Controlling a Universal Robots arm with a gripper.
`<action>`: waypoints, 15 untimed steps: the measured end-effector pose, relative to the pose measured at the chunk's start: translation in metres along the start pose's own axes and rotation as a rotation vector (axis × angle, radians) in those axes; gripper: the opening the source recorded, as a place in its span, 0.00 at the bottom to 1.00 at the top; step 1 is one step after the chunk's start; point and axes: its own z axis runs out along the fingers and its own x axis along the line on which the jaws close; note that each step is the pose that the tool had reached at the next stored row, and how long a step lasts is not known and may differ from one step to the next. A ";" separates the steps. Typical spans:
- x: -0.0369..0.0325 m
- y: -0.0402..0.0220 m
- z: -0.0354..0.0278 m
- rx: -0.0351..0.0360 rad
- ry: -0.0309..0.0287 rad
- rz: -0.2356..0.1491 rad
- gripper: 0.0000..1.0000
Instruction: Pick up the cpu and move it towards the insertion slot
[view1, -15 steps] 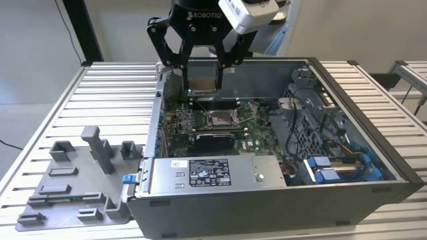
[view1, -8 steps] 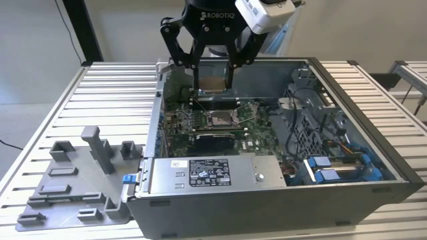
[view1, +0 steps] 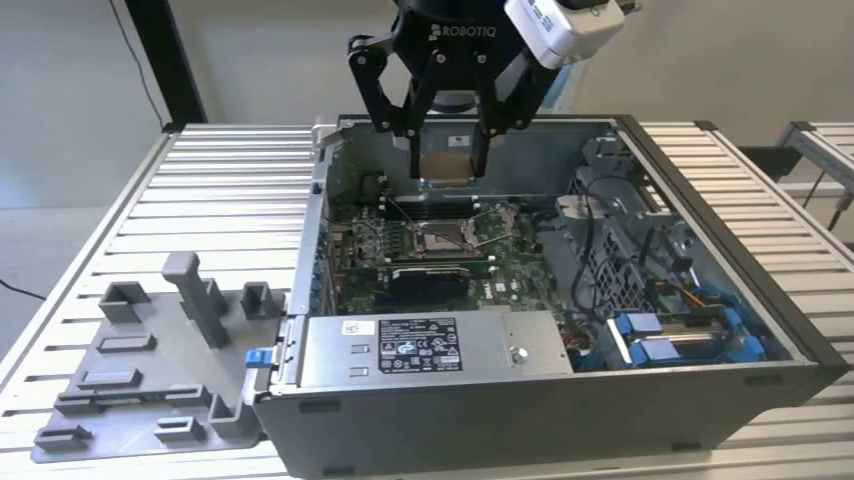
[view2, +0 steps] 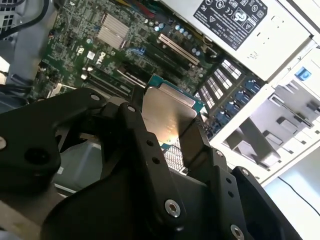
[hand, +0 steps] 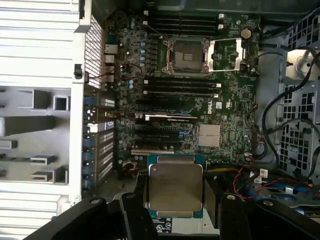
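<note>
My gripper (view1: 449, 165) hangs over the open computer case, shut on the cpu (view1: 449, 158), a thin square chip held by two opposite edges. In the exterior view its tan face shows; both wrist views show its silvery face (hand: 175, 186) (view2: 167, 112) between the black fingers (hand: 136, 205). The insertion slot (view1: 441, 237) is a silver-framed socket with a brownish centre and its frame open, on the motherboard below the gripper. In the first wrist view the slot (hand: 187, 56) lies well apart from the held chip, across several black card slots.
The grey case walls (view1: 320, 190) surround the motherboard. A power supply (view1: 427, 345) sits along the front, with blue drive bays (view1: 681, 335) and loose cables (view1: 601, 200) on the exterior view's right. A grey fixture plate (view1: 147, 350) with blocks lies on the slatted table at the exterior view's left.
</note>
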 end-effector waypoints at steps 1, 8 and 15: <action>-0.0026 -0.0001 0.0000 0.0001 0.0000 0.000 0.00; -0.0201 -0.0005 0.0002 -0.0001 -0.0001 0.000 0.00; -0.0299 -0.0008 0.0002 0.0001 0.0000 0.000 0.00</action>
